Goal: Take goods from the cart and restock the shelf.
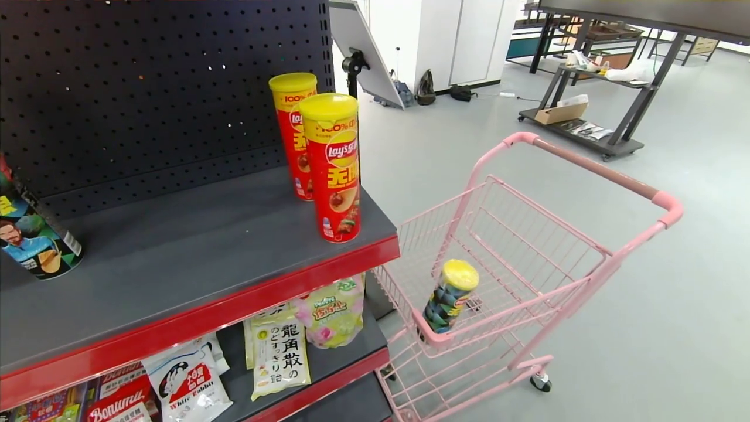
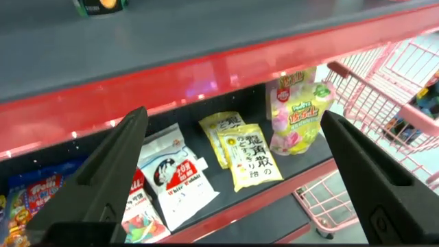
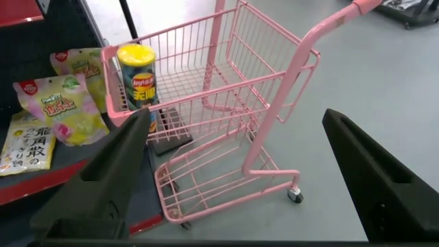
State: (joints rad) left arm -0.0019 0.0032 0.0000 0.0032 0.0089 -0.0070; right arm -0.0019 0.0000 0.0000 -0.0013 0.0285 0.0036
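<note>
A dark chip can with a yellow lid (image 1: 450, 296) stands upright in the front corner of the pink cart (image 1: 592, 167); the right wrist view has the same can (image 3: 140, 75) in the cart (image 3: 302, 62). Two red chip cans (image 1: 329, 170) (image 1: 293, 129) stand at the right end of the grey shelf board (image 1: 176, 252). A dark can (image 1: 32, 234) stands at its left end. My right gripper (image 3: 240, 185) is open and empty, off from the cart. My left gripper (image 2: 233, 199) is open and empty before the lower shelf, below the red shelf edge (image 2: 206, 75).
Snack bags hang and lie on the lower shelf: a green-pink bag (image 1: 334, 310), a yellow-white bag (image 1: 278, 351), a white bag (image 1: 187, 381). A black pegboard (image 1: 146, 88) backs the top shelf. Open grey floor (image 1: 674, 305) lies right of the cart; metal tables (image 1: 592, 88) stand far behind.
</note>
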